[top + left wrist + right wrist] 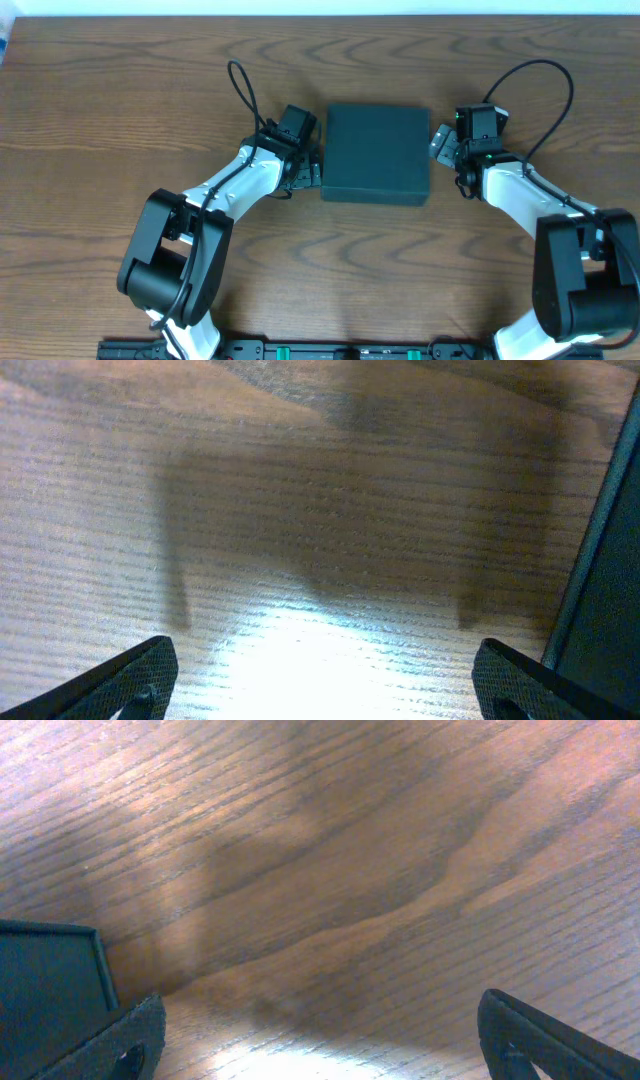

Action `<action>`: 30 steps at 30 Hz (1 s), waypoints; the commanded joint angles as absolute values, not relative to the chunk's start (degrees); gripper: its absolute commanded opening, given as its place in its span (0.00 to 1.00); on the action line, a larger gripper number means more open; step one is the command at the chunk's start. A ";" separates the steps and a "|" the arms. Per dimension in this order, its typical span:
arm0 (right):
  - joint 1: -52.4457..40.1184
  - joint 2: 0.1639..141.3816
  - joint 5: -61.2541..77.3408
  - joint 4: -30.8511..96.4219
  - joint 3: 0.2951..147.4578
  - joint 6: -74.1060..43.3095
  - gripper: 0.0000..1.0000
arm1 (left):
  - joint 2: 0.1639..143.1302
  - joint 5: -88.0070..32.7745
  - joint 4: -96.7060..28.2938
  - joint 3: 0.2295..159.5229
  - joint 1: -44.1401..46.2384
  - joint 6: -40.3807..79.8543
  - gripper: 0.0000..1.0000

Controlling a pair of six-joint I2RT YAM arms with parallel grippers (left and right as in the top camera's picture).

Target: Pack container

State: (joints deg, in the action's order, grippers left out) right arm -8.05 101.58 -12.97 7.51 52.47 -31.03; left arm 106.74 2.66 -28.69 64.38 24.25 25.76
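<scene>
Both stand wide open and empty: my left gripper [308,170] just left of the container [377,152], my right gripper [443,143] just right of it. I cannot tell whether either touches its sides. The container, matte, dark and square, lies shut on the wood-grain counter [120,100]; my wrist views catch only its edges.

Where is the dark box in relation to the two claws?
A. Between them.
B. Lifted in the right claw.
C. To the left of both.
A: seen from overhead, the box has the left claw at one side and the right claw at the other, both open.
</scene>
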 commanded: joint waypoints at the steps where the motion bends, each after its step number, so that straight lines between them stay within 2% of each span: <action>1: -8.16 101.60 -9.91 7.09 52.60 -31.66 0.99 | 106.10 3.62 -29.76 65.41 24.53 28.23 0.95; 11: -9.08 101.60 -7.01 6.76 52.60 -31.70 0.99 | 100.97 6.20 -32.80 65.41 24.56 29.39 0.95; 30: -14.09 101.60 -6.81 4.23 52.60 -31.70 0.99 | 100.82 6.61 -33.80 65.41 24.58 28.93 0.95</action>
